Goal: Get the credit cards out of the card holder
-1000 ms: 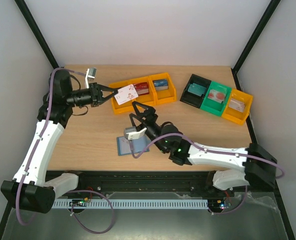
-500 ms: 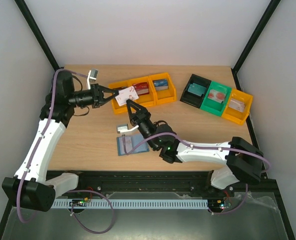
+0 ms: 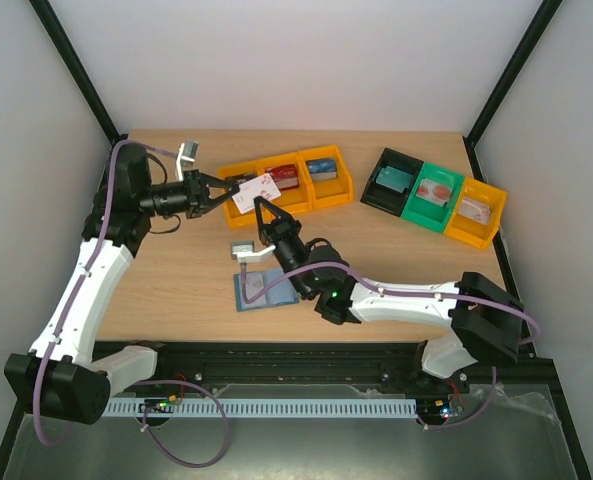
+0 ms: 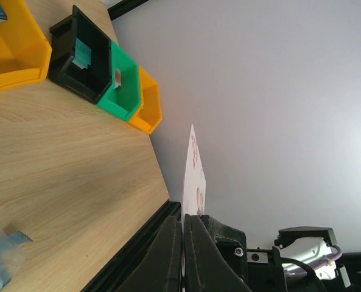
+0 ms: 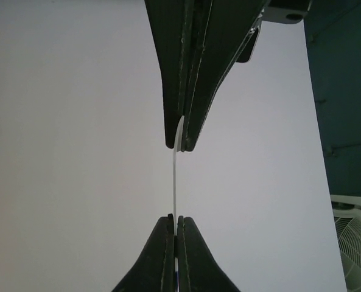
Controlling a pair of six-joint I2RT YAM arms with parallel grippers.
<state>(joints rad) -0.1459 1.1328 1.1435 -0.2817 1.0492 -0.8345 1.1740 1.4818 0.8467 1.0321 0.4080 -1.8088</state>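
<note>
We judge the step in hand to be a handover of one card between the two arms. The white-and-red card [image 3: 259,186] hangs in the air beyond the card holder [image 3: 252,293], toward the far side of the table [image 3: 176,260], and it touches nothing but the two tools. The left tool [image 3: 231,190] is clamped on one edge of it. The right tool [image 3: 258,204] reaches up from the card holder's side and, in its own wrist view, its jaws are closed on the opposite edge of the same card [image 5: 175,182], facing the left tool [image 5: 181,146]. So both tools pinch the card at once. The left wrist view shows it edge-on and upright in the left tool [image 4: 183,219].

The card holder lies open and flat on the table, near the right arm. We cannot tell whether its sleeves hold more cards. Beyond the card holder stands a row of yellow bins [image 3: 238,213].

The next move, as we read it, calls for the left tool to let go while the right keeps its clamp firm. A pull before that release could bend the card or slip it loose.
</note>
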